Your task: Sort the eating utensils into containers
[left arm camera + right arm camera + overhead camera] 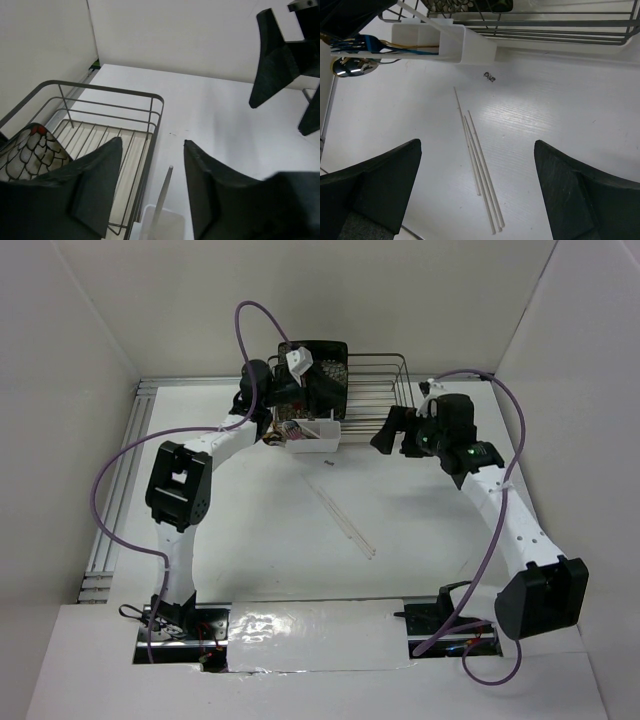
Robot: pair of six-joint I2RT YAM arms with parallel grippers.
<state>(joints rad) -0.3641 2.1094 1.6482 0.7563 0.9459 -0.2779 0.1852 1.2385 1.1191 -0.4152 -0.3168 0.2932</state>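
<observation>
The pale chopsticks (479, 165) lie loose on the surface well below the right pincer (396, 433), which is spread wide. They run lengthwise across its view, short of the white tub (470, 47).

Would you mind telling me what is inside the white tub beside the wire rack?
The white tub holds a fork and a spoon sticking out of one end, plus a pale chopstick. Its wall hides their lower ends and anything else inside.
</observation>
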